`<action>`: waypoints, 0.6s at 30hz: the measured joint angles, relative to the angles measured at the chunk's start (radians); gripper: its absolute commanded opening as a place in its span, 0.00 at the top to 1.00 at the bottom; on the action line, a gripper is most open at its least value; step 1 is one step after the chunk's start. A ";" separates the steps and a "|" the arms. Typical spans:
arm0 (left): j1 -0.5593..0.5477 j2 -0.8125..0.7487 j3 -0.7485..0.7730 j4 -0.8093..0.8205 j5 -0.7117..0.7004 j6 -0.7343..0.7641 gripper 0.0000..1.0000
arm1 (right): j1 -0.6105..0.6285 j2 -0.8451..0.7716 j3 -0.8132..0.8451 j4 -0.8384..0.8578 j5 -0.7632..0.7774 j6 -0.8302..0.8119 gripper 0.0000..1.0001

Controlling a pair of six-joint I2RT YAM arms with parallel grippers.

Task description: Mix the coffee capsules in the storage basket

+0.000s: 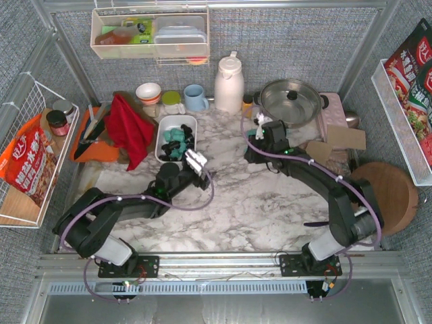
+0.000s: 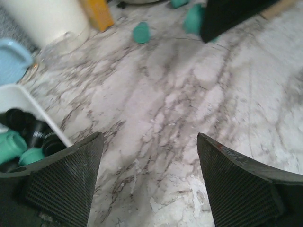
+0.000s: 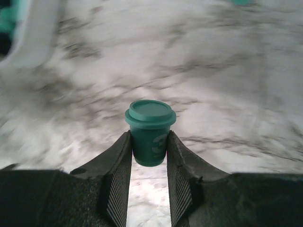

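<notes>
**A:** What crowds the marble table [image 1: 236, 202]?

**B:** At the far right there is a lidded steel pot [image 1: 290, 101], with a white jug [image 1: 229, 84] to its left. A red cloth [image 1: 129, 128] lies just left of the basket [image 1: 160, 135]. A blue mug [image 1: 196, 98] stands just beyond the basket.

**A:** Where is the basket?

**B:** Left of centre, in the far half of the table. It holds a heap of black and teal capsules [image 1: 178, 140]. A few loose capsules [image 2: 141, 32] lie on the marble near the pot, beside the right arm.

**A:** Does anything stand between the two grippers?

**B:** Only bare marble.

**A:** How is the left arm placed?

**B:** It lies low, stretched from the near left base toward the far right. The left gripper [image 1: 197, 162] is at the basket's near right corner. Its jaws are wide apart with nothing between them.

**A:** And the right arm?

**B:** It reaches from the near right base toward the far left, with its elbow raised. The right gripper [image 3: 149, 142] is just near-left of the pot. It is clamped on one teal capsule [image 3: 150, 127], which stands upright with its lid on top, gripped by the body under the rim. The capsule clears the marble.
</notes>
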 measured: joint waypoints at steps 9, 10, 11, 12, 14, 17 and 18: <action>-0.045 0.122 -0.195 0.533 0.203 0.243 0.07 | 0.188 -0.192 -0.107 0.030 -0.258 -0.037 0.75; -0.050 0.128 -0.196 0.568 0.216 0.254 0.07 | 0.203 -0.209 -0.114 0.035 -0.272 -0.037 0.75; -0.055 0.132 -0.195 0.602 0.228 0.269 0.07 | 0.216 -0.224 -0.119 0.041 -0.283 -0.035 0.75; -0.060 0.135 -0.193 0.629 0.235 0.279 0.07 | 0.229 -0.237 -0.123 0.047 -0.293 -0.035 0.75; -0.072 0.138 -0.190 0.668 0.243 0.300 0.07 | 0.244 -0.255 -0.124 0.055 -0.307 -0.034 0.75; -0.089 0.138 -0.190 0.695 0.248 0.324 0.07 | 0.249 -0.265 -0.124 0.069 -0.314 -0.031 0.75; -0.092 0.138 -0.190 0.700 0.248 0.335 0.07 | 0.251 -0.265 -0.124 0.072 -0.314 -0.030 0.75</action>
